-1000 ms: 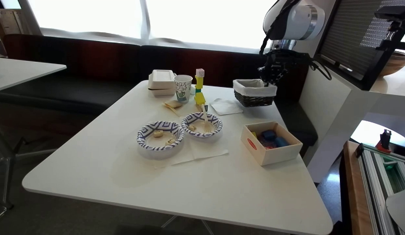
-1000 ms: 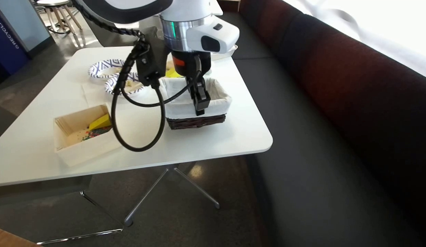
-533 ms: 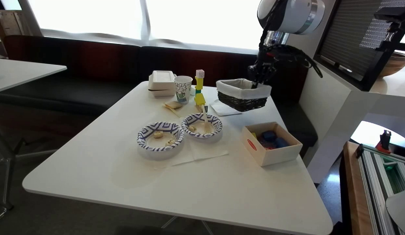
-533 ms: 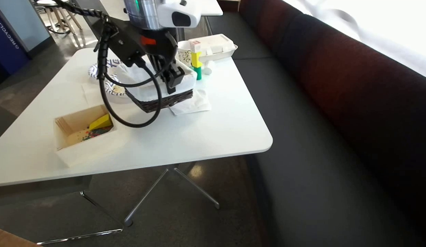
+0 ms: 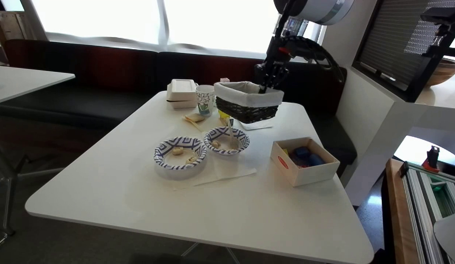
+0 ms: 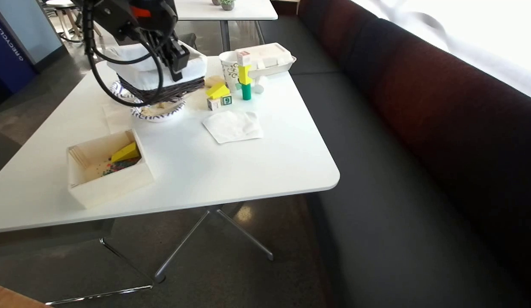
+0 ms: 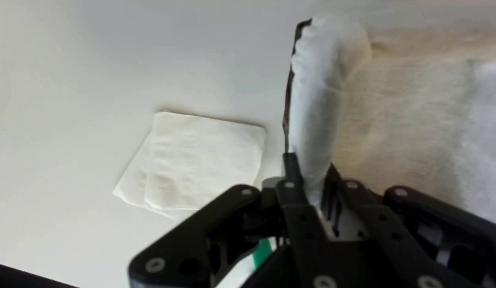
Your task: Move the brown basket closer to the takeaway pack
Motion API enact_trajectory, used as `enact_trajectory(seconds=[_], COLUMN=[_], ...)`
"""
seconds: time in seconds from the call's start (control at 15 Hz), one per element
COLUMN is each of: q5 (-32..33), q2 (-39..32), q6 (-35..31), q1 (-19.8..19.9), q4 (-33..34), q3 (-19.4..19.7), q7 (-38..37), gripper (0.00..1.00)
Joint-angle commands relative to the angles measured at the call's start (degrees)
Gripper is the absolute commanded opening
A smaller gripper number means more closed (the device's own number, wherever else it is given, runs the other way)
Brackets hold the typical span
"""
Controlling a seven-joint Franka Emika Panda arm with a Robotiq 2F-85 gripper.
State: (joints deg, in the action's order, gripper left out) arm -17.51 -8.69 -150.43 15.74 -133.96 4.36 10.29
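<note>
Gripper (image 7: 311, 172) obs. pinched on cloth-lined rim of brown wicker basket (image 5: 245, 113), holding same. Basket aloft in both exterior views, apart fr. white takeaway clamshell (image 5: 182, 88). Ref. clamshell: paper cup (image 5: 205, 101) just beside; toy-block stack (image 6: 245, 77) near; paper napkins (image 7: 204, 160) & 2 blue-patterned bowls (image 5: 180, 167) farther out; red-labelled pale box (image 5: 315, 175) farthest of these.

Can count two patterned bowls (image 5: 176, 158) (image 5: 225, 151), one brown basket (image 5: 247, 113), one takeaway pack (image 5: 183, 92), one cup (image 5: 205, 100) and one pale box (image 5: 311, 177).
</note>
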Motion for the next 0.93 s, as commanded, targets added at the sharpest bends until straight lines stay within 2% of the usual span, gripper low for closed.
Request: enact_trajectory(seconds=[0.0, 0.33, 0.4, 0.47, 0.8, 0.87], q5=[-1.22, -1.31, -0.14, 0.00, 0.04, 0.04], q2=[-0.32, -6.23, -2.35, -3.04, -3.02, -3.02], q6=[1.54, -0.30, 0.16, 0.14, 0.14, 0.14], q1=[-5.07, -10.92, -10.06, -10.65, -10.35, -10.36], q4=[3.00, 13.31, 8.50, 9.78, 9.33, 9.33], q3=[-1.09, -1.89, -1.67, -1.75, -1.26, -1.27], q7=[-9.26, -29.25, -23.77, -24.90, -24.39, -24.39], gripper=[0.04, 0.04, 0.04, 0.15, 0.15, 0.04])
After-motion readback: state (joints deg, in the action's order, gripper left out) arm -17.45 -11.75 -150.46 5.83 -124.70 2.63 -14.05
